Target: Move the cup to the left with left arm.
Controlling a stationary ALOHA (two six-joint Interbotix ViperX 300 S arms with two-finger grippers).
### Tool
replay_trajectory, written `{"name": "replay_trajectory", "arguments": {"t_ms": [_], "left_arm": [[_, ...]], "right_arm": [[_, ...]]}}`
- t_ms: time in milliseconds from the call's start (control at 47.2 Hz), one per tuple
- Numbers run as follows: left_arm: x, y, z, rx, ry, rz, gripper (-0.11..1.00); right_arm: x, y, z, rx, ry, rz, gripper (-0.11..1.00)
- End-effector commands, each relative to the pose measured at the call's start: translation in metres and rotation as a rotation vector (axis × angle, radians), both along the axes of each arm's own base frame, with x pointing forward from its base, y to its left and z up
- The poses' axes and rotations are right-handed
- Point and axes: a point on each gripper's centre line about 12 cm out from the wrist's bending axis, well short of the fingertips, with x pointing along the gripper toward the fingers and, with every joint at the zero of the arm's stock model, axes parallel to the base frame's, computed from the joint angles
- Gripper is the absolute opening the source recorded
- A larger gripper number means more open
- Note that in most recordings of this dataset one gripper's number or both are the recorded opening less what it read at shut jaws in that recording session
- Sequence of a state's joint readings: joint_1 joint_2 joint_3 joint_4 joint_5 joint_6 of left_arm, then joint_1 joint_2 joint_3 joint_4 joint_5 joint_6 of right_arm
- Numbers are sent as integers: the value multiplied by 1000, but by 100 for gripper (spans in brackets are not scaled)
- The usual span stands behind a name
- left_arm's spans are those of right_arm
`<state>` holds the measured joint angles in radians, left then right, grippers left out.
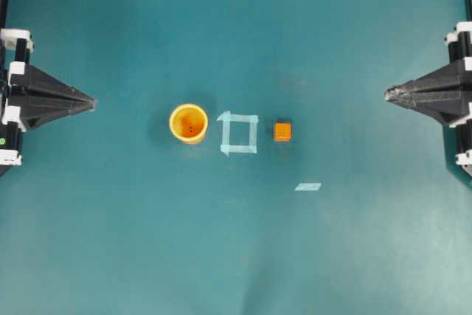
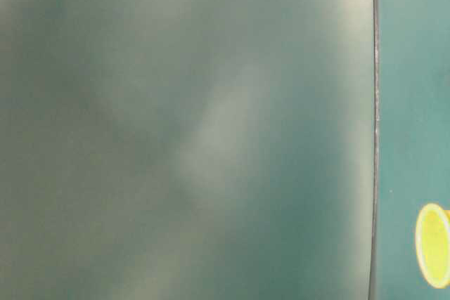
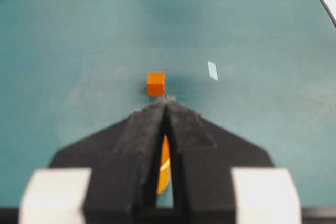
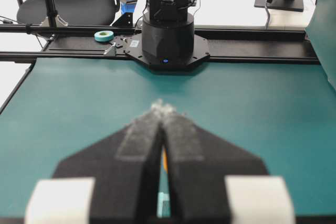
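Observation:
The orange-yellow cup (image 1: 189, 123) stands upright on the teal mat, left of a tape square. In the left wrist view only a sliver of the cup (image 3: 164, 166) shows through the slit between the fingers. My left gripper (image 1: 94, 101) is at the left edge, shut, its tips pointing right, well apart from the cup and holding nothing. My right gripper (image 1: 387, 94) mirrors it at the right edge, shut and empty. In the wrist views the left gripper (image 3: 166, 99) and right gripper (image 4: 162, 106) have their tips pressed together. The table-level view catches the cup's rim (image 2: 434, 245) at its right edge.
A small orange cube (image 1: 282, 131) sits right of the pale tape square (image 1: 239, 133); the cube (image 3: 155, 83) also shows beyond the left fingertips. A loose tape strip (image 1: 308, 187) lies lower right. The opposite arm's black base (image 4: 167, 40) stands at the far table edge.

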<state>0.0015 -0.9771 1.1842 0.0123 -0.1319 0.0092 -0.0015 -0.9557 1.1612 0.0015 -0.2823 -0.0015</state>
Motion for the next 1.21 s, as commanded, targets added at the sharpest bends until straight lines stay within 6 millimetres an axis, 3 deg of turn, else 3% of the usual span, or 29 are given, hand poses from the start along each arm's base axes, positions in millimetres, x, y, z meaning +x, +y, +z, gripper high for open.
{"name": "replay_trajectory", "arguments": {"t_ms": [0,127,254,403,509,657,869,1187], "left_arm": [[3,1,0,3,14,3,1],[3,0,-4,3,43,1,10],[3,1,-7,3,57,3,31],[5,1,-16,6,89,3,48],[10,1,-31,34,155,0,48],[19,6,-51,41,254,20,56],[37,15,-73,22,351,55,84],[61,19,-105,12,400,62,87]], "right_arm": [[3,0,10,1,-21,-1,0],[3,0,9,3,-11,0,0],[3,0,9,2,-9,0,0],[3,0,9,0,-9,0,0],[3,0,9,2,-8,0,0],[3,0,10,2,-11,-1,0],[4,0,13,1,-17,-1,0],[4,0,15,1,-15,-1,0]]}}
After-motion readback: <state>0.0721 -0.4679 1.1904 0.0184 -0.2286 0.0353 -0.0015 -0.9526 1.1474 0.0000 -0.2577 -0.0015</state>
